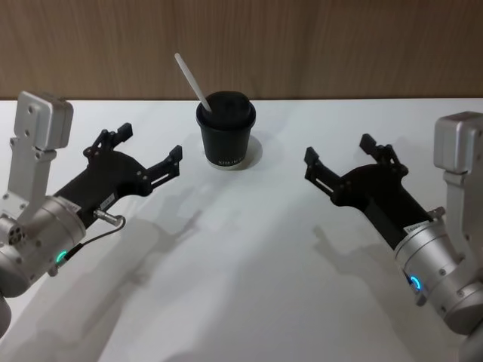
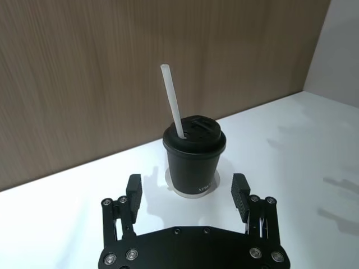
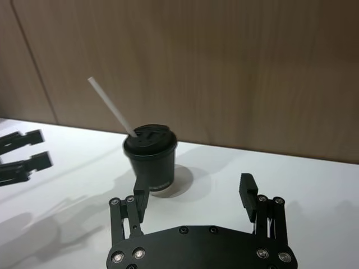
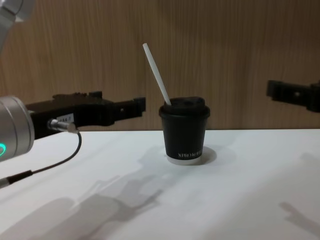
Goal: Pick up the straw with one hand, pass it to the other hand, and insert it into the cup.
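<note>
Both tools hovered low over the white counter (image 1: 249,286) with fingers spread wide and nothing held: the left tool (image 1: 143,154), with its silver plug and cable, and the plain black right tool (image 1: 343,162). Between and beyond them stood the cup (image 1: 226,130), the straw (image 1: 193,81) already through its lid, leaning toward the left. By this judgement the insertion was done; only drawing back remained.
</note>
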